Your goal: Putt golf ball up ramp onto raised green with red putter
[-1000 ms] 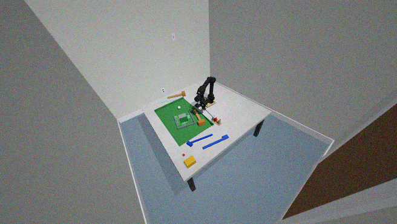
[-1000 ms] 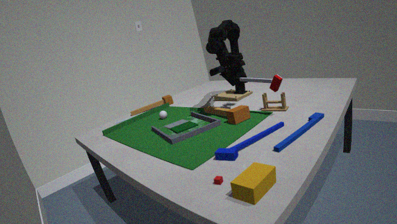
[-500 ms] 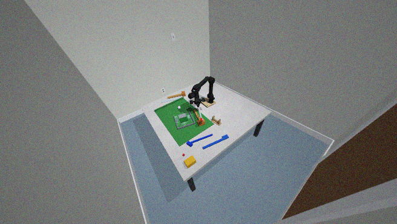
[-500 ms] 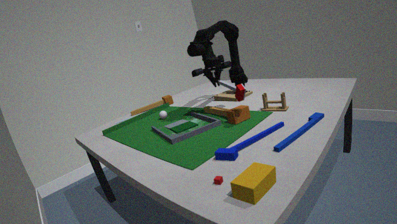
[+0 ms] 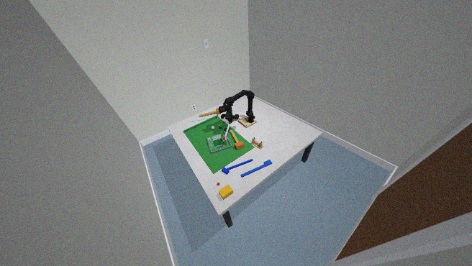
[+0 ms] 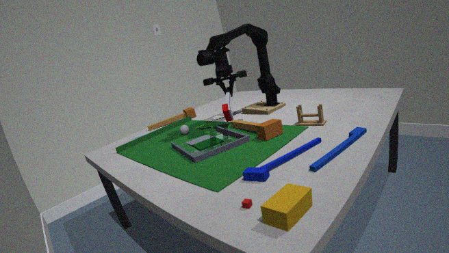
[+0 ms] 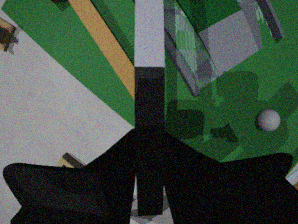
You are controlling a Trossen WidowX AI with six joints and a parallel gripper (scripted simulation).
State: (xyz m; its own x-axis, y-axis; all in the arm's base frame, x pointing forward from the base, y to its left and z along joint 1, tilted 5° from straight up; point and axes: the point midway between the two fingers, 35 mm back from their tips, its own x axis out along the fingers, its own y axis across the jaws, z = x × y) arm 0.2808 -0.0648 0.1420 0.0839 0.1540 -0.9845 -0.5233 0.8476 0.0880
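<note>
My gripper (image 5: 229, 122) (image 6: 228, 93) (image 7: 145, 133) points down over the far side of the mat, shut on the red putter. The putter's pale shaft (image 5: 227, 130) (image 7: 149, 35) slopes down from the fingers; its red head (image 5: 224, 138) (image 6: 226, 112) hangs in the exterior view near the mat's far edge. The head's exact height is unclear. The white golf ball (image 5: 213, 127) (image 6: 184, 129) (image 7: 268, 120) rests on the green mat (image 5: 216, 165) (image 6: 212, 181), to the right of the shaft in the wrist view. The grey ramp (image 5: 216, 137) (image 7: 232, 42) leads to the raised green (image 5: 218, 143) inside a grey frame.
An orange mallet (image 5: 239, 145) (image 6: 270, 129) lies on the mat beside the frame. Another mallet (image 5: 210, 113) (image 6: 169, 120) lies behind the mat's raised edge. A wooden stand (image 6: 309, 123), two blue clubs (image 6: 292, 154) (image 6: 337, 152), a yellow block (image 6: 287, 206) and a red cube (image 6: 246, 204) are on the table.
</note>
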